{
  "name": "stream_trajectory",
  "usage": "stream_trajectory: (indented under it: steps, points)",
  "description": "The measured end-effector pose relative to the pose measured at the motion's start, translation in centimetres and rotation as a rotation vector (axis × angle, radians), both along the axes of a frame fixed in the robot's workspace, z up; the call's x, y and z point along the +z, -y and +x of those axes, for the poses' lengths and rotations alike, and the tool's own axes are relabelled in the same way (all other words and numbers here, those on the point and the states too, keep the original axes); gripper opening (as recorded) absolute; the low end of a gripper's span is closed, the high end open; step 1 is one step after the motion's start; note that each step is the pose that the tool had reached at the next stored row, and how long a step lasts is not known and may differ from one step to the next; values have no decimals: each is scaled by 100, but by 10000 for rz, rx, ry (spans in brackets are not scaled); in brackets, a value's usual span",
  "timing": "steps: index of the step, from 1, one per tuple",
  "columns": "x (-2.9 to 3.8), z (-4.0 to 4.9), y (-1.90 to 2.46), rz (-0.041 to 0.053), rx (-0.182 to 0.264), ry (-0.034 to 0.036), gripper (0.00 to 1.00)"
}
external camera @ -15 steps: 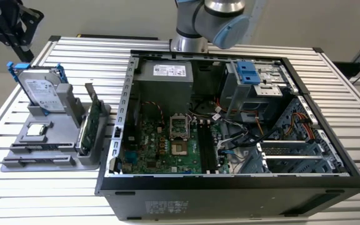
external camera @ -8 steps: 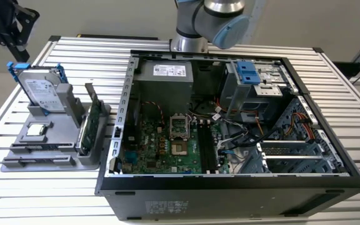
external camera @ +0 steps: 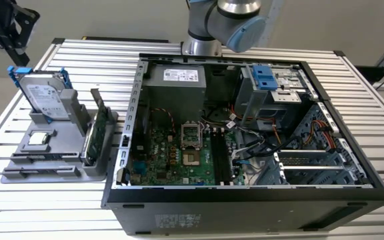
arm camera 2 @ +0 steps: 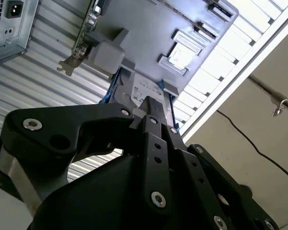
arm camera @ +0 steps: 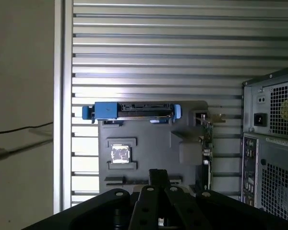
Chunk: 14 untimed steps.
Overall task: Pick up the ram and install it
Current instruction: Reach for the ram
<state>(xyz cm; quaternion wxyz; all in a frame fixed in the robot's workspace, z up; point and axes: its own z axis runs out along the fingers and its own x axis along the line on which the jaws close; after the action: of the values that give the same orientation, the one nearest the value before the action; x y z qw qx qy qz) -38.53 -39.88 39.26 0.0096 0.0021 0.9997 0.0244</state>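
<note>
Up high over the gray tray (arm camera: 153, 143) with its hard drive (arm camera: 134, 111) and green card (arm camera: 207, 139), in the first wrist view: gripper (arm camera: 158, 175), fingers pressed together, cannot tell whether pinching anything. Exterior view: inside of the open computer (external camera: 245, 202) beside the tray; first wrist view: its back. Cannot tell the ram's place.

Slatted table (external camera: 92, 55), grey tray (external camera: 65, 150), computer case (external camera: 245, 210)
</note>
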Motion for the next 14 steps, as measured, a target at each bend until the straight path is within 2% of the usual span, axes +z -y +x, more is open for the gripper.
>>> stream_trajectory:
  steps: [5, 14]
  points:
    - [0, -2, 14, 0, -1, 0, 0]
    - [0, -1, 101, 0, 0, -1, 0]
